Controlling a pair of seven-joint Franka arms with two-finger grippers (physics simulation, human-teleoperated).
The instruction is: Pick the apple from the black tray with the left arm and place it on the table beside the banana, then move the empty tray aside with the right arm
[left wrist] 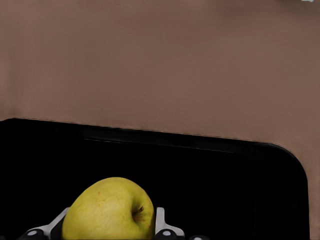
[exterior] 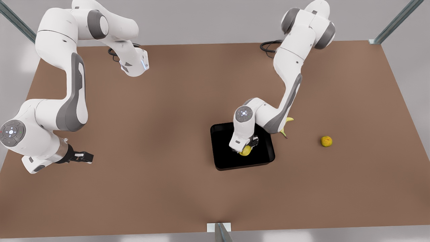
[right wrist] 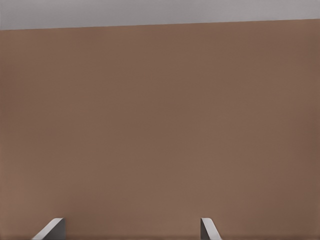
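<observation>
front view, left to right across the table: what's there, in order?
Right arm's hand, open, waiting near the front view's left edge → black tray → apple in the tray, left arm's hand around it → banana, partly behind that arm → orange-yellow round fruit.

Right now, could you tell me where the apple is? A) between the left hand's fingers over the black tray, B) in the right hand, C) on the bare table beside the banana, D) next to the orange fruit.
A: the apple sits between the left hand fingers over the black tray, while the right hand waits open, apart from it.
</observation>
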